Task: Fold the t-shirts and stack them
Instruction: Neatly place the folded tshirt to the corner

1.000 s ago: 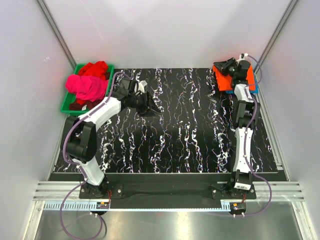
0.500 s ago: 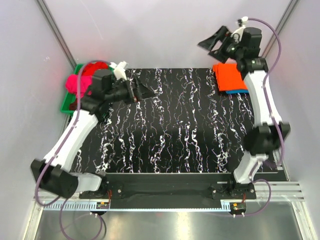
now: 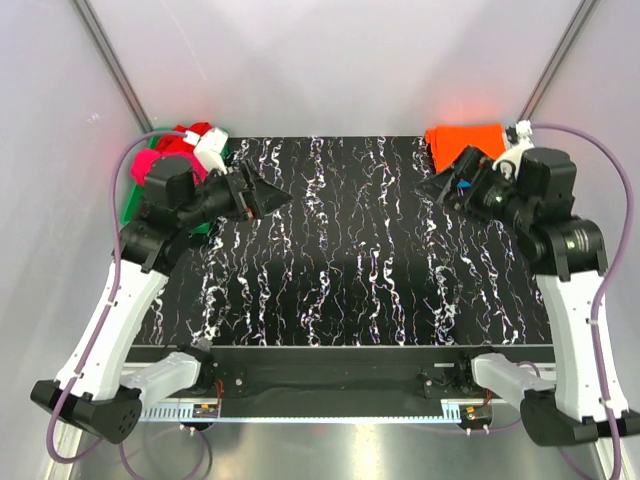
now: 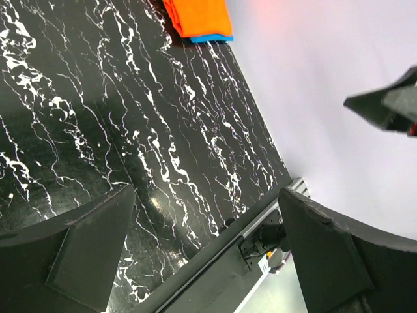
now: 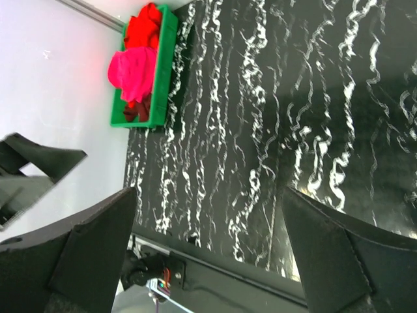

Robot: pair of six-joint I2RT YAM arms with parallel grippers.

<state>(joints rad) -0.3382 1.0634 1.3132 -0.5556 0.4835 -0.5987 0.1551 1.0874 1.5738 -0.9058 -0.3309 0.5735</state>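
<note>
- black, white-veined marble-patterned surface (image 3: 350,260): carries all items; the arm bases sit at its 6 o'clock edge in the top view.
- folded bright orange cotton t-shirt (image 3: 462,135): lies flat in the surface's 1 o'clock corner. In the left wrist view it rests on top of a folded teal-blue t-shirt (image 4: 212,38), of which only a narrow edge strip shows.
- green plastic tray (image 5: 171,59): stands at the 10 o'clock corner, along the left edge of the surface.
- crumpled magenta-pink t-shirt (image 5: 133,72): heaped in the middle of the tray.
- crumpled red t-shirt (image 5: 144,26): heaped at the tray's far end, touching the magenta-pink one.
- left gripper (image 3: 275,195): raised above the surface at about 10 o'clock, just beside the tray and pointing toward 3 o'clock. Its own wrist view shows the fingers spread wide with nothing between them.
- right gripper (image 3: 440,175): raised at about 2 o'clock, near the orange t-shirt's near edge and pointing toward 9 o'clock. Its fingers are likewise spread wide and empty, so the two grippers face each other across the surface.
</note>
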